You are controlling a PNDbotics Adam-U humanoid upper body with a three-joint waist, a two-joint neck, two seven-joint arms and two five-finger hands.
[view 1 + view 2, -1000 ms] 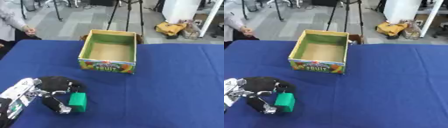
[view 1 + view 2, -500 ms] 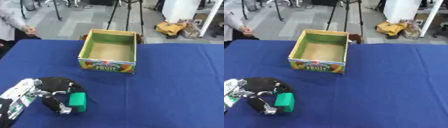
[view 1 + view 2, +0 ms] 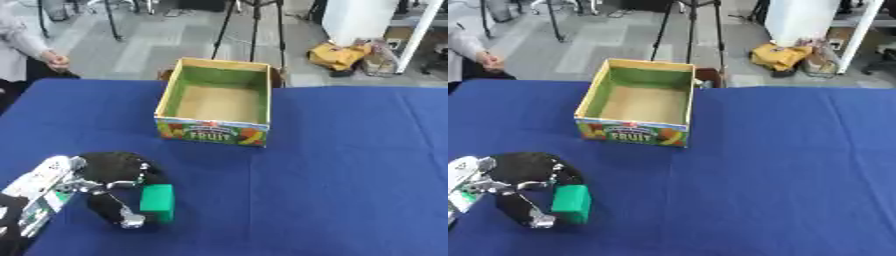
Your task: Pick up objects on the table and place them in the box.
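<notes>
Green block (image 3: 157,202) pinched in left hand (image 3: 105,186), well short of box (image 3: 214,131).

1 green block (image 3: 158,202), upright, near table's (image 3: 350,165) front-left corner. 1 open cardboard box (image 3: 217,101), green inner walls, fruit print, toward far edge, left of centre.

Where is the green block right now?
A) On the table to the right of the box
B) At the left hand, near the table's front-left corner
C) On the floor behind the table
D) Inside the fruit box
B: the green block sits at the left hand, whose fingers curl around it, well short of the empty fruit box.
</notes>
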